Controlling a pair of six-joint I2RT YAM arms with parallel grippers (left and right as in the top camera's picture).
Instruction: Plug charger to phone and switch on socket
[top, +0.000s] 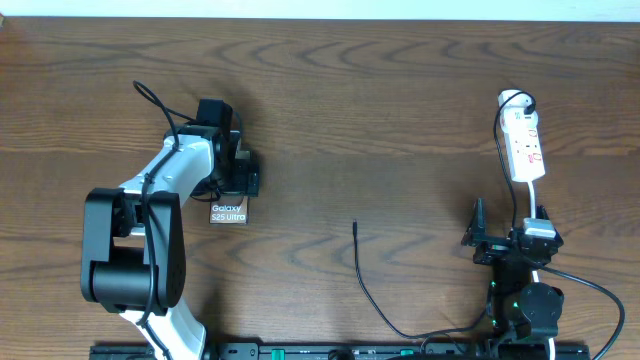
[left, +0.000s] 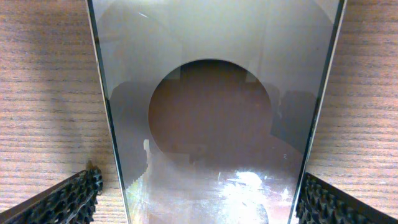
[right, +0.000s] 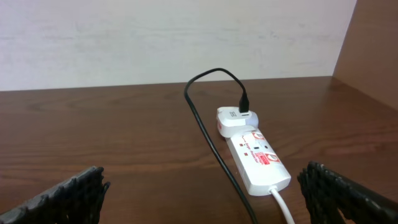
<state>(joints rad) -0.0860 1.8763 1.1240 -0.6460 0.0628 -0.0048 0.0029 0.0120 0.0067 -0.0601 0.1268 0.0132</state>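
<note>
Left end effector (left: 199, 202), spread wide, straddles phone (left: 211, 124) — apparently without contact.

On the bench (top: 400, 120), the phone (top: 228, 212) lies to the left, partly under the left tool (top: 238, 180). The socket (top: 524, 145) lies far right, beyond the right tool (top: 510, 225). The charger (top: 362, 270) lies between them, well apart from the phone.

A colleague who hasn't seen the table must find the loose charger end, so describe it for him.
On the wooden table, look midway between the phone at left and the white socket at right. A thin black charger runs up from the near edge and ends there in a slim tip, lying alone on bare wood, thinner than the arms' cables.
</note>
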